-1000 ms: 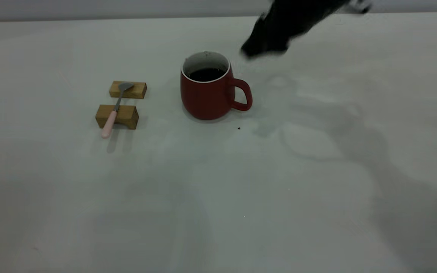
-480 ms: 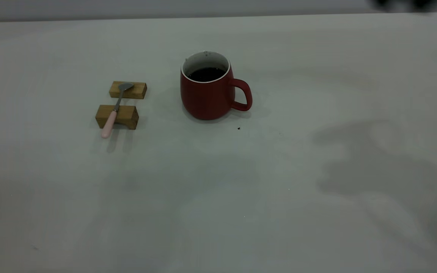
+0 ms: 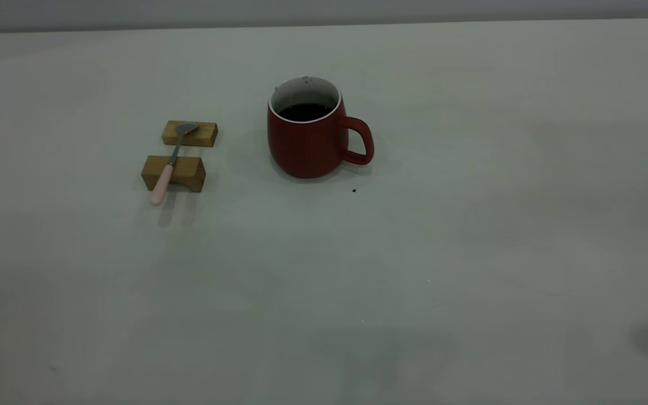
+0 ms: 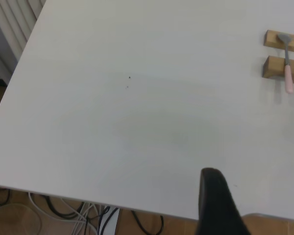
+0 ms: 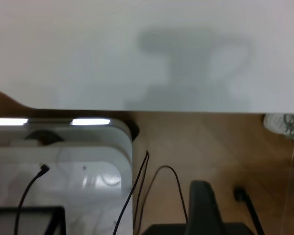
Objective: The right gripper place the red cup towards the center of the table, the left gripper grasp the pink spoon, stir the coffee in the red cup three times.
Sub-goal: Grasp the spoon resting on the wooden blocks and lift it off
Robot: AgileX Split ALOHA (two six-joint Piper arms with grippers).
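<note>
The red cup [image 3: 308, 143] stands upright near the middle of the table [image 3: 358, 281], its handle pointing right and dark coffee [image 3: 304, 111] inside. Left of it, the pink spoon [image 3: 167, 163] lies across two wooden blocks; it also shows far off in the left wrist view as the spoon [image 4: 287, 73]. Neither gripper appears in the exterior view. My left gripper [image 4: 257, 188] hangs open over the table's edge, far from the spoon, with nothing in it. My right gripper [image 5: 252, 198] is off the table above the floor, with one finger [image 5: 201, 205] showing and nothing held.
Two wooden blocks [image 3: 189, 133] [image 3: 174, 172] carry the spoon. A tiny dark speck [image 3: 354, 190] lies by the cup. Beyond the table edge in the right wrist view are a white box [image 5: 59, 166] and cables [image 5: 161, 186] on the floor.
The right arm has drawn back from beside the cup, up and to the right, and left the exterior view. Its shadow still falls on the table near the edge. Cup and spoon have not moved.
</note>
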